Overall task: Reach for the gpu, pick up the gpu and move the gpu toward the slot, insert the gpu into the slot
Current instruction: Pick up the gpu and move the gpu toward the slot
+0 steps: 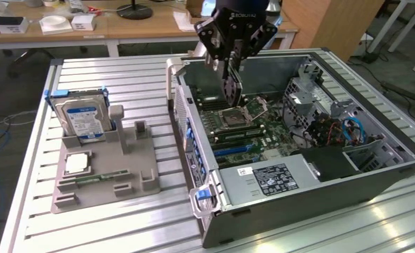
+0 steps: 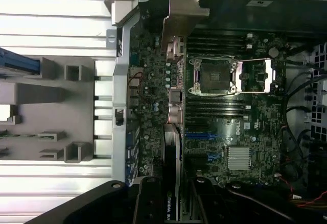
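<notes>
The open grey metal computer case [image 1: 299, 184] lies at the exterior view's right. Above its motherboard, the black gripper [image 1: 229, 64] clamps the thin dark gpu card [image 1: 232, 89], whose long axis lies roughly level, from near to far. The blue slots [image 1: 232, 150] lie below it, nearer.
</notes>
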### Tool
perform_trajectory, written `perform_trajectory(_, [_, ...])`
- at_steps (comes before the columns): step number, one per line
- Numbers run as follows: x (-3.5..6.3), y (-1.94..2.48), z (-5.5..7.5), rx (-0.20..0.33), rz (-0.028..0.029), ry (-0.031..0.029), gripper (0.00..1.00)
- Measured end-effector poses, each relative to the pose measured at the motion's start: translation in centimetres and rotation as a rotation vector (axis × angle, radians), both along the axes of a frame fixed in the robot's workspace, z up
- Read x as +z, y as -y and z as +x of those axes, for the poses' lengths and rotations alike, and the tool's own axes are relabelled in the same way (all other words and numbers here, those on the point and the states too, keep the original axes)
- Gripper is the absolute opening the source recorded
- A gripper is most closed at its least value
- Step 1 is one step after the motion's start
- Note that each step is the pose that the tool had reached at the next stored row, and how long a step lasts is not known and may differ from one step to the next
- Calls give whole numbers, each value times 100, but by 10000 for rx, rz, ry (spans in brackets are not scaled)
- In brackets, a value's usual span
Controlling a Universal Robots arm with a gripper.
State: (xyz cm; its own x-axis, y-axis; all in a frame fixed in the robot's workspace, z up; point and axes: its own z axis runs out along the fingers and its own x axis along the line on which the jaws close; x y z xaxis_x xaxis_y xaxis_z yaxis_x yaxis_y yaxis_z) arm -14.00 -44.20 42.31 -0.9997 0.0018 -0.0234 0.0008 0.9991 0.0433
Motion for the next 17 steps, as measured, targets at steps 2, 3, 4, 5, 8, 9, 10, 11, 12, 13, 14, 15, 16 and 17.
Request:
perform_trajectory(2, [0,0,62,-1,18,1,26])
perform_trajectory(3, [0,0,94,-1,26,1,26])
perform_trajectory(4, [0,0,125,-2,34,0,26])
perform_trajectory(5, [0,0,157,-4,42,-1,26])
perform_trajectory(8, [1,0,251,-5,58,-1,26])
perform_trajectory(9, [0,0,282,-7,62,-1,26])
perform_trajectory(10, [0,0,313,-9,66,-1,26])
perform_trajectory(11, [1,0,344,-10,68,-1,26])
perform_trajectory(12, [0,0,377,-10,72,-1,26])
perform_trajectory(13, [0,0,408,-11,75,0,26])
perform_trajectory(14, [0,0,440,-12,78,0,26])
perform_trajectory(15, [0,0,468,-15,81,0,26])
perform_trajectory(16, [0,0,494,-18,85,0,26])
perform_trajectory(17, [0,0,520,-21,88,0,26])
